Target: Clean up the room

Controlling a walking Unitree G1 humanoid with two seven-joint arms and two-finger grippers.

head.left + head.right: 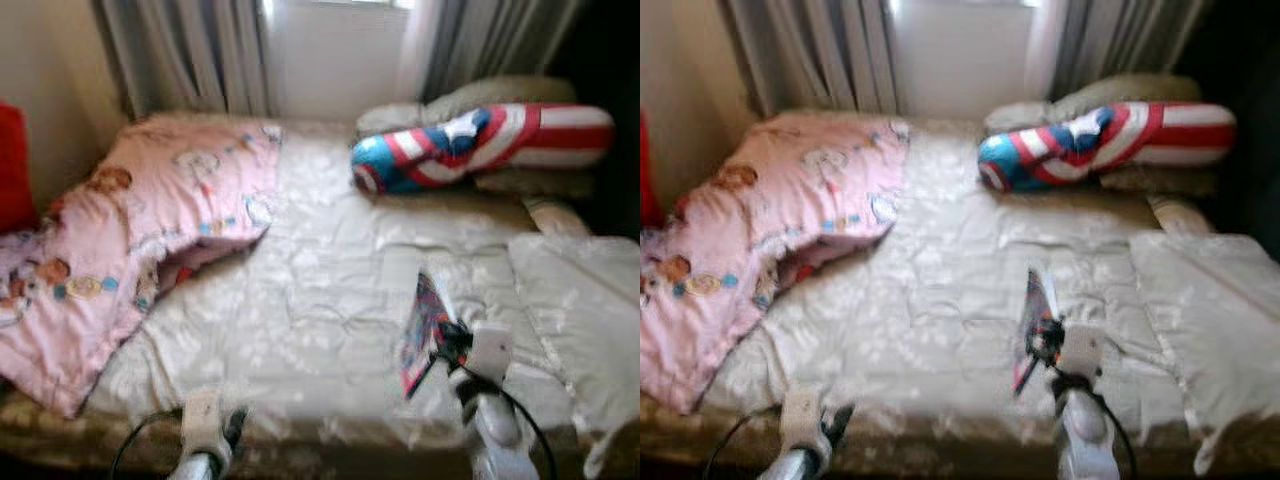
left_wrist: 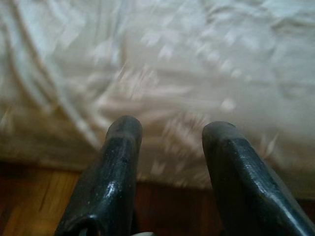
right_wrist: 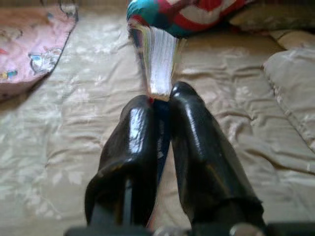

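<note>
The right gripper [image 3: 160, 101] was pinched on a book [image 3: 158, 59] — its two black fingers [image 3: 133, 142] pressed against the covers near the spine, with the white page edges fanning out beyond the tips. In the head views the book [image 1: 423, 335] stood nearly on edge, colourful cover showing, held above the cream quilted bedspread [image 1: 320, 290] toward the near right part of the bed. Its lower edge was clear of the quilt.

The left gripper [image 2: 170, 130] was spread, nothing between its fingers [image 2: 118, 162]. It hung at the near edge of the bed, over the hem of the bedspread, with wooden floor [image 2: 29, 201] visible beneath. In the head views it [image 1: 225, 430] sat low at the left, well apart from the book.

On the bed, a pink cartoon-print blanket [image 1: 150, 230] lay bunched across the left side, draping over the near-left corner. A red, white and blue striped bolster with a star [image 1: 480, 145] lay across the far right, resting against beige pillows [image 1: 500, 95]. A cream folded cover [image 1: 585, 310] lay along the right edge. Grey curtains [image 1: 190, 50] framed a bright window behind — a red object [image 1: 12, 165] stood at the far left, unidentified.
</note>
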